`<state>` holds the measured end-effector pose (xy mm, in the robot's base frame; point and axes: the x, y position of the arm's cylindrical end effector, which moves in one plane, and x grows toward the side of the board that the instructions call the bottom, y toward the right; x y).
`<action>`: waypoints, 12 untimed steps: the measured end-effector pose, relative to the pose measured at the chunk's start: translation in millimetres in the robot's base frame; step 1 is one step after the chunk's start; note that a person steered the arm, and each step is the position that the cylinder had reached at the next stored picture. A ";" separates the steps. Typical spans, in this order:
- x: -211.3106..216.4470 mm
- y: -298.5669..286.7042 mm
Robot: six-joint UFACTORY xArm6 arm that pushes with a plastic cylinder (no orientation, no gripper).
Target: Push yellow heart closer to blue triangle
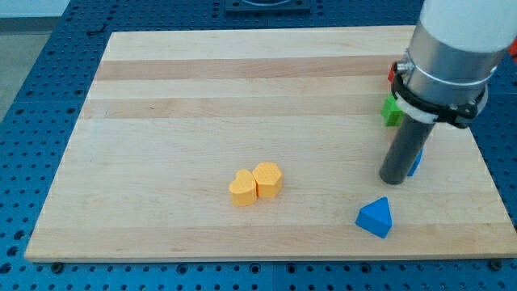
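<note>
Setting: a pale wooden board (pixel 242 97) lies on a blue perforated table (pixel 32 121), seen from the one camera.

My tip: the lower end of my straight dark rod (pixel 393 177) rests on the board at the view's right, below my grey and white arm housing (pixel 452 48). It is a bare rod with no jaws, so there is nothing to spread or press together, and it touches no block that I can make out with certainty.

Yellow heart: the yellow heart-shaped block (pixel 241 188) sits low on the board, slightly left of centre, well apart from my tip.

Its neighbour: a yellow block of rounded, roughly hexagonal shape (pixel 268 179) stands touching the heart on the view's right.

Blue triangle: the blue triangular block (pixel 375 217) lies near the board's bottom edge, below and slightly left of my tip, and well to the right of the heart.

Behind the rod: a second blue block (pixel 417 162), its shape mostly hidden, shows just beside the rod on the right.

Further up: a green block (pixel 393 111) and a sliver of a red block (pixel 391 73) peek out at the housing's left edge; shapes unclear.
</note>
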<state>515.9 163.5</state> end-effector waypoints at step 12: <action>19.8 -115.7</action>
<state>535.7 47.7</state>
